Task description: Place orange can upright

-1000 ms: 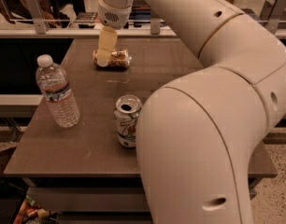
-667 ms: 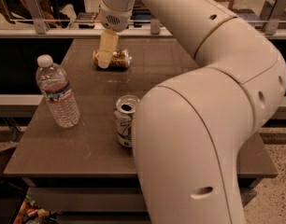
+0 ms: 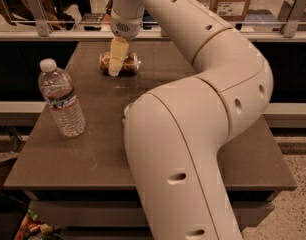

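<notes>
The orange can [image 3: 132, 63] lies on its side near the far end of the brown table [image 3: 68, 159], its silver ends pointing left and right. My gripper [image 3: 116, 66] hangs down from the wrist directly at the can and covers its middle, reaching to about the height of the can's top. The can's left end [image 3: 103, 61] shows just beyond the gripper.
A clear water bottle [image 3: 61, 100] with a white cap stands upright at the table's left. My own arm crosses the centre and right of the view and hides most of the table's middle. Only a sliver of another can [image 3: 127, 109] shows at the arm's edge. A railing runs behind the table.
The gripper stays at the lying can. The arm's elbow has swung across the view and now hides the white-and-green can that stood in the table's middle.
</notes>
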Controlling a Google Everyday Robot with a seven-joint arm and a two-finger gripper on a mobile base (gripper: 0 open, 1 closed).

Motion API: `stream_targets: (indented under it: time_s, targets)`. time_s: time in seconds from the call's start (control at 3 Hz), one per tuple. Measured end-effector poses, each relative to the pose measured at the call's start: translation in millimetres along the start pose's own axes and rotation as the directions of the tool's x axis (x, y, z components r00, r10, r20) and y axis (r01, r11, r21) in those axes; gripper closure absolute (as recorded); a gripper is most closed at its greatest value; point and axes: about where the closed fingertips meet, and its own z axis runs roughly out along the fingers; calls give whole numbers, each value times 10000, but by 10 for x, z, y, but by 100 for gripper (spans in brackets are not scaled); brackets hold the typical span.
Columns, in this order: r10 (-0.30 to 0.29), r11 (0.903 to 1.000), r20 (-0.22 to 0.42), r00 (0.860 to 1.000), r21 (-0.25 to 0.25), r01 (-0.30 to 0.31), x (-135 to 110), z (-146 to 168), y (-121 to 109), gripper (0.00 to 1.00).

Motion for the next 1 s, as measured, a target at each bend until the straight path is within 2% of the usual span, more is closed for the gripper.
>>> stream_targets:
  time_s: [0.33, 0.67, 1.0]
  targets:
    - [179, 9995, -284, 9994, -251, -186, 29, 177, -73, 0]
    - [62, 9989, -377, 9993, -466, -79, -35, 314, -97, 17]
    - [75, 9993, -276, 9996, -360, -85, -63, 342, -133, 39]
